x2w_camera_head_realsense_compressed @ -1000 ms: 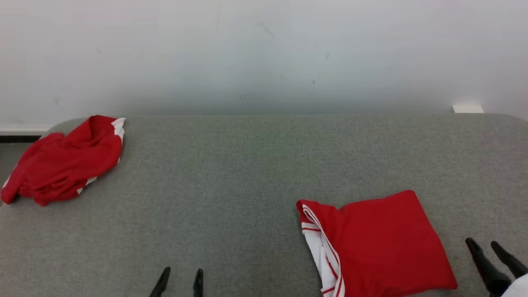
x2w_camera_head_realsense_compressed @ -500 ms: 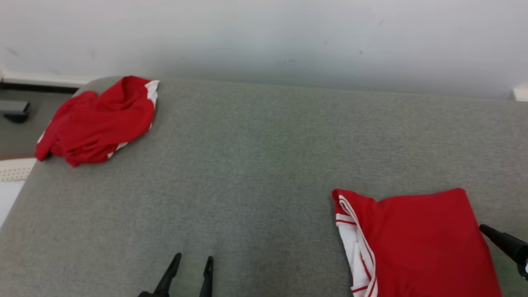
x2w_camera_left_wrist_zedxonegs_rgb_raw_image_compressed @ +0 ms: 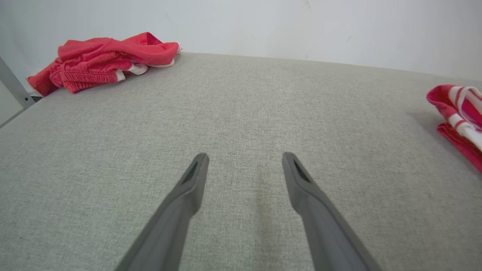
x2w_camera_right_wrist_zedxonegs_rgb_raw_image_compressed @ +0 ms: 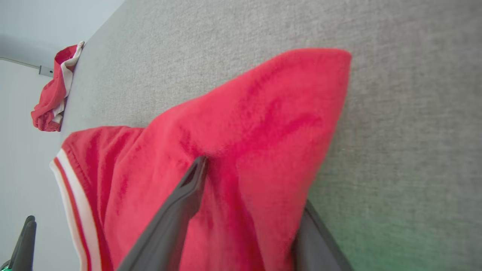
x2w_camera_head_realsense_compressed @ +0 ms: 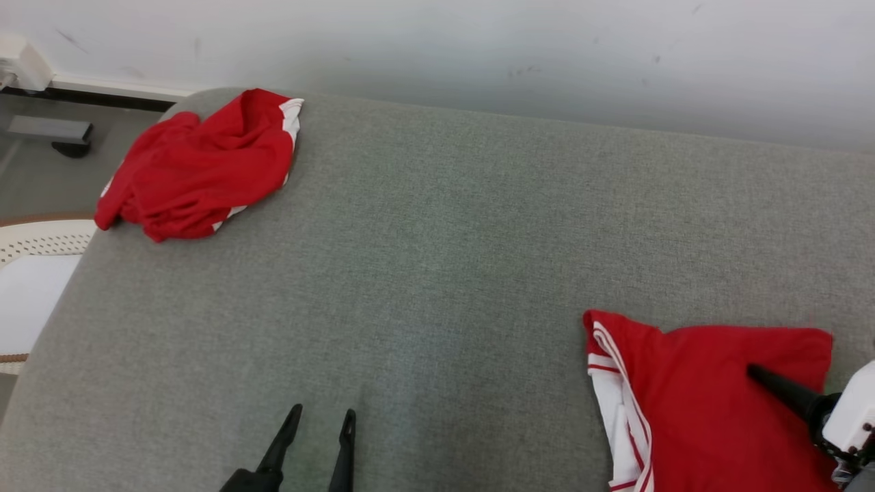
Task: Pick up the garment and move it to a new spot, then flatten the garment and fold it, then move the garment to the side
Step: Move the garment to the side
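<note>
1. Nearest us, the left gripper (x2w_camera_left_wrist_zedxonegs_rgb_raw_image_compressed: pixel 244 160) hangs over bare worktop (x2w_camera_head_realsense_compressed: pixel 437 273), its two fingers spread apart and holding nothing.
2. At the near right lies the folded red garment (x2w_camera_head_realsense_compressed: pixel 704 410), white-striped, with its near edge cut off in the head view.
3. The right gripper (x2w_camera_right_wrist_zedxonegs_rgb_raw_image_compressed: pixel 252 184) straddles its far corner with fingers apart: one lies on top, the other is half hidden beneath the fabric.
4. At the far left corner we see a crumpled red garment (x2w_camera_head_realsense_compressed: pixel 198 164), which makes two garments in all.

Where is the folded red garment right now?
In the head view, the folded red garment lies at the near right of the grey surface, with the right gripper straddling its right edge; the crumpled red garment sits at the far left corner.
</note>
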Robot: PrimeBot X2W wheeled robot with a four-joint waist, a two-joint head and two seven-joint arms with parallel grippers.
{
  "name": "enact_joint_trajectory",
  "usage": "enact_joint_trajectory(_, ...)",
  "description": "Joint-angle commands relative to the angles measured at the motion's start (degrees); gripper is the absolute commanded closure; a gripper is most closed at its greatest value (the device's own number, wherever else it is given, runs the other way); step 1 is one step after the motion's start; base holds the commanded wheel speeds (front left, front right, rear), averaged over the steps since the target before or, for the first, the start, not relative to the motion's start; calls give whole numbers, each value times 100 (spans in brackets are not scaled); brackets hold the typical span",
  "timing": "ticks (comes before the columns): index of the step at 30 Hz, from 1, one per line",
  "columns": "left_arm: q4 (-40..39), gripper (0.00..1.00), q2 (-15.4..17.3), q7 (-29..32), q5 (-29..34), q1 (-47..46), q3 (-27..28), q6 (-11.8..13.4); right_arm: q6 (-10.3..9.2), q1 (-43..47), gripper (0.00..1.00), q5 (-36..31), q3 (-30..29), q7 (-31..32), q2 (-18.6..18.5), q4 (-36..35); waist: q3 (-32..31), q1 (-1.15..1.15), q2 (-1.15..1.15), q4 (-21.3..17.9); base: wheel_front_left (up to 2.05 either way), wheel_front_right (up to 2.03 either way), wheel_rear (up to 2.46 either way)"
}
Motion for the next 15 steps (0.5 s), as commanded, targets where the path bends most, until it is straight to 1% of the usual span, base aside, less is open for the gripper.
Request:
enact_joint_trajectory(1, -2, 0, 19, -1, -58, -54, -14, 27, -9, 10, 100, 105, 88, 45, 77, -54, -32, 0, 0, -24, 0, 0, 0)
enact_joint_trajectory(5, -34, 0, 19, -1, -84, -6, -14, 62, -9, -1, 100, 160, 106, -32, -30, -250, -60, 0, 0, -147, 0, 0, 0)
enact_joint_trajectory(8, -41, 0, 20, -1, -93, 34, 1, 77, -9, -34, 100, 113, 119, -187, -136, -384, -85, 0, 0, -311, 0, 0, 0)
enact_joint_trajectory(15, -110, 0, 19, -1, -14, -43, 47, 29, -9, -168, 100, -348, 306, -777, -450, -551, -36, 0, 0, -910, 0, 0, 0)
